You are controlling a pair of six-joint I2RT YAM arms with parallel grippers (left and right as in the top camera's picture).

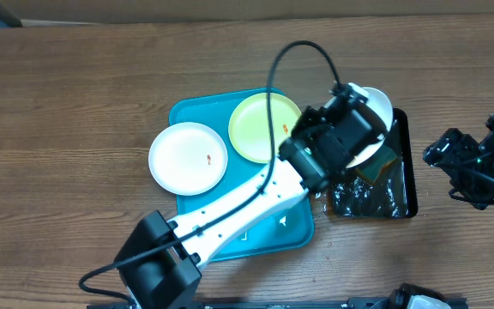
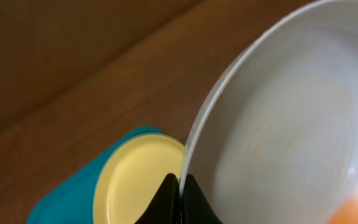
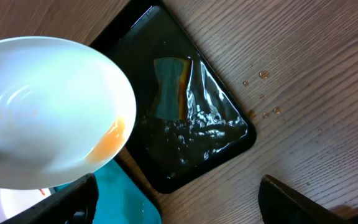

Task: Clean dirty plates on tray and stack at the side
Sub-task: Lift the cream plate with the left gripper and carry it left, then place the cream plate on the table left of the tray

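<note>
Pinching the rim of a tilted white plate point(image 3: 48, 112), the left gripper point(image 2: 180, 190) holds it over the black tray point(image 1: 408, 172), orange smear at its lower edge. Green plate point(image 1: 260, 129) and second white plate point(image 1: 188, 158) sit on the turquoise tray point(image 1: 187, 112). Right gripper point(image 1: 442, 154) hangs well apart, fingers spread wide.

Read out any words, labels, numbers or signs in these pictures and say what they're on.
No text can be read in any view.
Large turquoise plastic tray: two tiny pale marks, too small to tell whether they are signs.
Round white plate, round pale green plate, narrow black tray: no lettering.
</note>
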